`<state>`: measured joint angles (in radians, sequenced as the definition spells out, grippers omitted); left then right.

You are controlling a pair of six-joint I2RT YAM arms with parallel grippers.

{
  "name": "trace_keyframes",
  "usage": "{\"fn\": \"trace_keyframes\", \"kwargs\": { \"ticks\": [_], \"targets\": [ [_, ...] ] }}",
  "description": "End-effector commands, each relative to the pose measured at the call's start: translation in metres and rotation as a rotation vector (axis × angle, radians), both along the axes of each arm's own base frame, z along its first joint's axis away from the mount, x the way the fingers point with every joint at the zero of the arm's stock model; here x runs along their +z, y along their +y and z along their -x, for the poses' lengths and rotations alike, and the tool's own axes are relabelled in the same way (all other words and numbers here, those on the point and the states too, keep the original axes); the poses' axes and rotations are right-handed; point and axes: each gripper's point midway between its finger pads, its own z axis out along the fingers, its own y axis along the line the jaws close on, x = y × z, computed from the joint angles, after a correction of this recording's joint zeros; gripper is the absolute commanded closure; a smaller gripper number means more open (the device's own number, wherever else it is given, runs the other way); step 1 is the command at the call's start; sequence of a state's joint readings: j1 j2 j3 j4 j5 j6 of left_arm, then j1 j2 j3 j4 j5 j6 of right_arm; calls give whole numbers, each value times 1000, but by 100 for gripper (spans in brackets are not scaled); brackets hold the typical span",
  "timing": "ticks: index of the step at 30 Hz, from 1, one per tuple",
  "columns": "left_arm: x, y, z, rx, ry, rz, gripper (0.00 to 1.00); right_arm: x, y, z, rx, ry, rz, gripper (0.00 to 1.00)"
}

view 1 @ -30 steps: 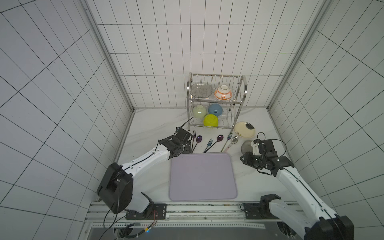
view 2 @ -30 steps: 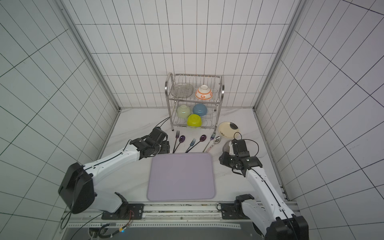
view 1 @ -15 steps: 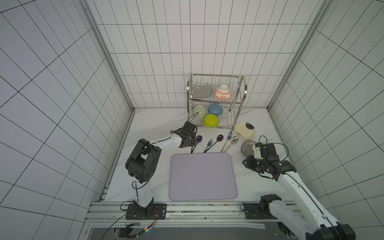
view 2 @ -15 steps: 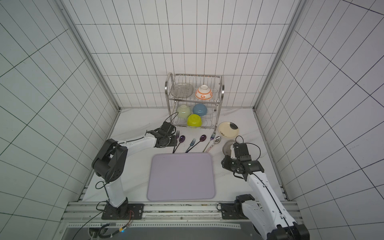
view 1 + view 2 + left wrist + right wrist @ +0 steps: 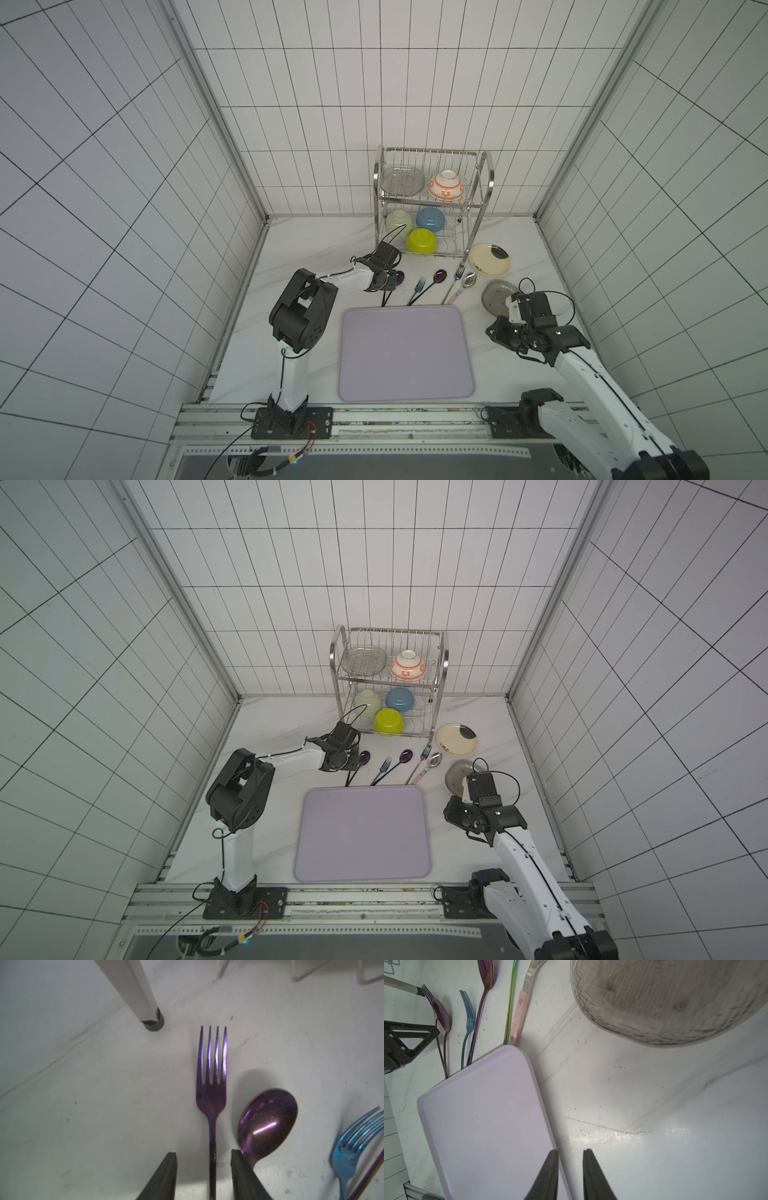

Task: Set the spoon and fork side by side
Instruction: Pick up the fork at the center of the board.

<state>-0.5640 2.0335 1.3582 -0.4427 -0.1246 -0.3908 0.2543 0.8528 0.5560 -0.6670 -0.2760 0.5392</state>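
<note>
Left wrist view: left pincer (image 5: 203,1152) spread astride the purple fork (image 5: 211,1093). Right pincer (image 5: 570,1150) slightly parted, empty, beside the mat (image 5: 483,1115). Three forks (image 5: 468,1012) and three spoons (image 5: 442,1014) lie by the mat.

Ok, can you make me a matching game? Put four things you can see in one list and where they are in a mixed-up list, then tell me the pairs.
Things:
1. purple fork
2. orange-patterned bowl
3. lime bowl
4. cream plate

Places:
A. lower shelf of the rack
B. flat on the table, beside the rack
C. between the fingers of the left tool
D. upper shelf of the rack

Pairs: 1-C, 2-D, 3-A, 4-B.
</note>
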Motion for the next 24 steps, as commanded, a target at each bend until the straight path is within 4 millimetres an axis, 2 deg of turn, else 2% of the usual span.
{"fn": "trace_keyframes", "kwargs": {
  "ticks": [1, 7, 15, 18, 24],
  "targets": [
    [-12, 0, -3, -18, 6, -70, 61, -2, -4, 2, -24, 7, -1, 76],
    [-20, 14, 1, -5, 16, -136, 72, -2, -3, 0, -10, 11, 5, 77],
    [-26, 33, 7, -35, 21, -161, 99, -3, -3, 0, -17, 16, -1, 78],
    [-23, 47, 4, -8, 11, -173, 100, -4, -3, 0, -26, 15, -3, 78],
    [-15, 88, -5, 73, -5, -166, 100, -6, -4, 3, -47, 15, -11, 79]
  ]
}}
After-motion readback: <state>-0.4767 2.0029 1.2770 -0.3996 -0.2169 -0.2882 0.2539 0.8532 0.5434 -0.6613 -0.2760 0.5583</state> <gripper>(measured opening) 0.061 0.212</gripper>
